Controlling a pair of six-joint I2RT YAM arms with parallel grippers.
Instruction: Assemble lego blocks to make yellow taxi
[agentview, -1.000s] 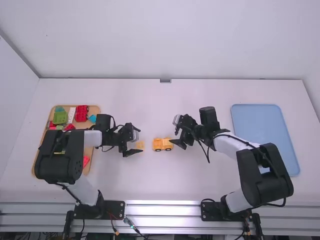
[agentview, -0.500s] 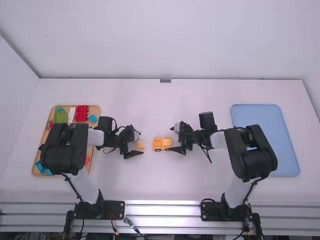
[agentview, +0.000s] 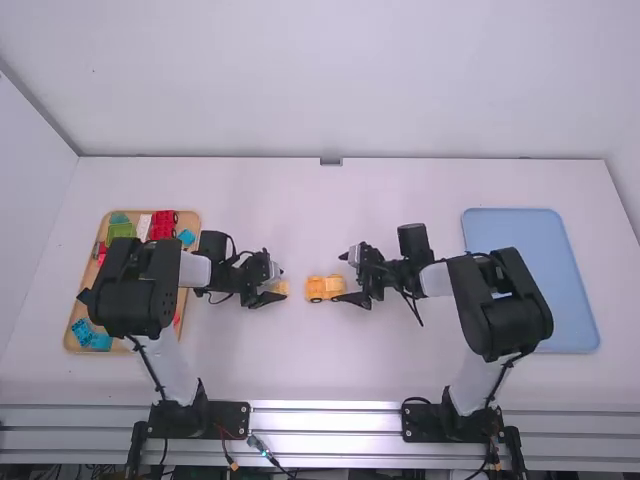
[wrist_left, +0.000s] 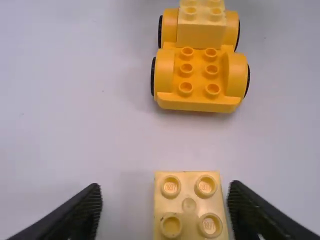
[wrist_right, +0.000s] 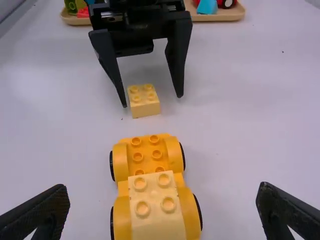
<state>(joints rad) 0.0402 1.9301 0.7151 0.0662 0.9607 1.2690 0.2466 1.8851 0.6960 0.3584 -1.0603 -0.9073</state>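
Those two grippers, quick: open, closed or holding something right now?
Left gripper: open, its fingers either side of a pale yellow block, not gripping it.
Right gripper: open, holding nothing.

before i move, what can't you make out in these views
- Loose block: one end, cut off by the left wrist view's edge.
- Car: the light-block end, cut off by the right wrist view's edge.
- Wooden tray: its middle, under the left arm in the high view.
- Car studs: too small in the high view.
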